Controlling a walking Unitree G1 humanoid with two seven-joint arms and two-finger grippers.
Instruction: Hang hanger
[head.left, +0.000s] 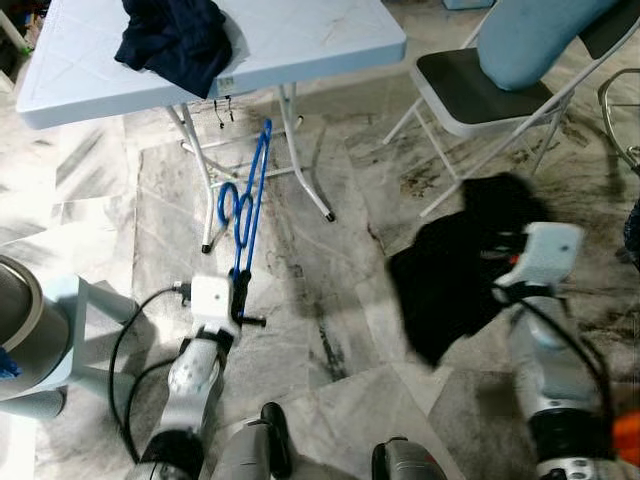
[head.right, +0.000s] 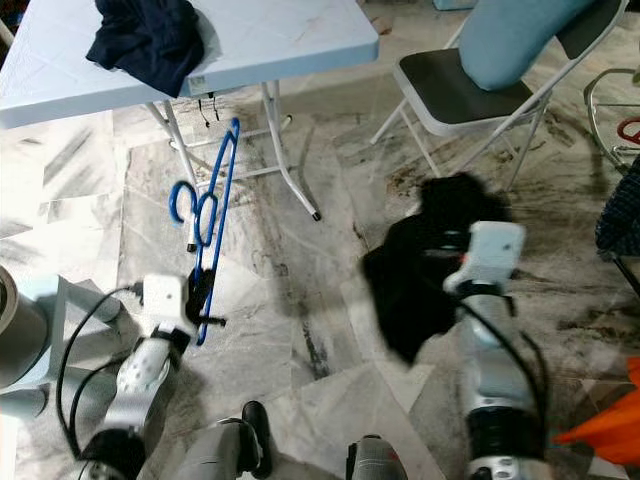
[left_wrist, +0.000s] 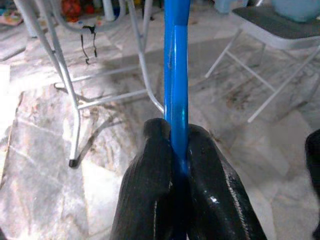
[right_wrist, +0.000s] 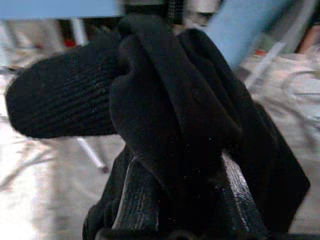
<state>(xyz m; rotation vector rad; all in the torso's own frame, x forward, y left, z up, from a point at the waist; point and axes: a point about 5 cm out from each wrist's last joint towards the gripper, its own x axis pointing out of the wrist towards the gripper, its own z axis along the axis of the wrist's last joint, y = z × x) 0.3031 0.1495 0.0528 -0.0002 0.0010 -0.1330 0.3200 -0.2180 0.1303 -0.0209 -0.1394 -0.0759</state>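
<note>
The left gripper (head.left: 241, 285) is clamped on a blue hanger (head.left: 247, 205). In the left wrist view, both black fingers (left_wrist: 150, 185) press against the blue bar from either side. The hanger extends forward from the gripper, above the marble floor (head.left: 330, 300), toward the legs of a folding table (head.left: 300, 45). The hanger hook curls to the robot's left, near one table leg.

The right gripper (head.left: 497, 262) is closed on a black garment (head.left: 455, 260). In the right wrist view, the dark cloth (right_wrist: 170, 115) is bunched over and between the fingers (right_wrist: 135, 200) and drapes down past them. In the head views, the garment hangs from the gripper above the floor, ahead of the right arm.

A dark blue cloth (head.left: 175, 38) lies on the tabletop at its near edge, partly overhanging. A folding chair (head.left: 480, 95) stands to the right of the table, with a light blue cushion (head.left: 535, 35) resting against its seat and back.
</note>
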